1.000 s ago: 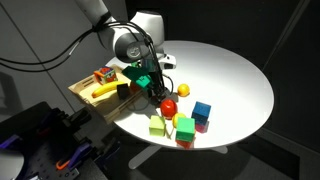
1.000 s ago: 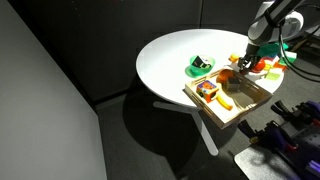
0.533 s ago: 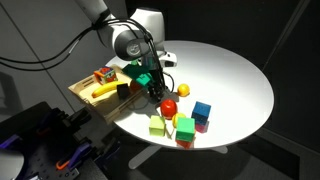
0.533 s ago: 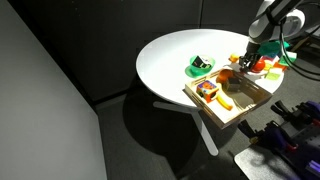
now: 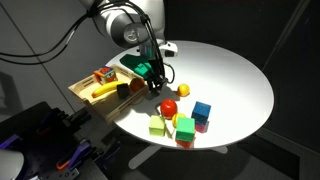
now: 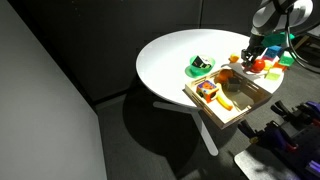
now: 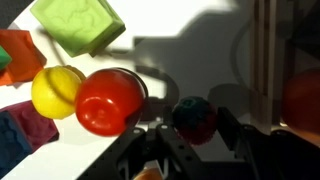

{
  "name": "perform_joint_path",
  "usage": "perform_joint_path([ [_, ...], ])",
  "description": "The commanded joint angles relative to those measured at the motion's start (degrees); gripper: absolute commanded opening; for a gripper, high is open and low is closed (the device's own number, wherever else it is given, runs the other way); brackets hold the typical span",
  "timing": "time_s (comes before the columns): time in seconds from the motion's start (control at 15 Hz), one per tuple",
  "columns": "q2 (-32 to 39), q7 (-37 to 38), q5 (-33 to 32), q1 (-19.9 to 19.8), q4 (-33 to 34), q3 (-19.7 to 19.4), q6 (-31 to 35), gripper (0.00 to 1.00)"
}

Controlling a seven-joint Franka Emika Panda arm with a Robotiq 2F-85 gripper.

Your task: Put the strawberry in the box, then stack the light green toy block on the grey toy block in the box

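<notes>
My gripper (image 5: 155,80) is shut on the strawberry (image 7: 195,116), a tiny dark red fruit held between the fingers just above the white table, close to the box's rim (image 7: 268,50). The box (image 5: 88,82) is a light-brown wooden tray at the table's edge, also seen in an exterior view (image 6: 240,104). The grey block (image 5: 123,90) sits inside it near the gripper. The light green block (image 5: 185,128) stands at the table's front edge beside a darker green cube (image 5: 158,126). My gripper also shows in an exterior view (image 6: 250,58).
A red ball (image 5: 170,105) (image 7: 108,100) and a yellow ball (image 5: 183,91) (image 7: 57,90) lie just beside the gripper. A blue cube (image 5: 202,110) is nearby. A green-and-white dish (image 6: 200,67) stands behind the box. A banana (image 5: 103,90) and a multicoloured block (image 5: 103,74) are in the box.
The arm has risen and shifted a little, and the gripper has come up from the table with the strawberry in it. The other toys have not moved.
</notes>
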Motion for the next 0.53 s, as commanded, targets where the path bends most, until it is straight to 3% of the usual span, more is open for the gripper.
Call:
perform_joint_path([
  [0.0,-4.5,0.0,-0.5,1.2,-2.4,-0.2,-2.0,0.23],
  [0.47,-4.7,1.9,-1.2,4.9,-2.1,0.3,-2.3,0.23],
])
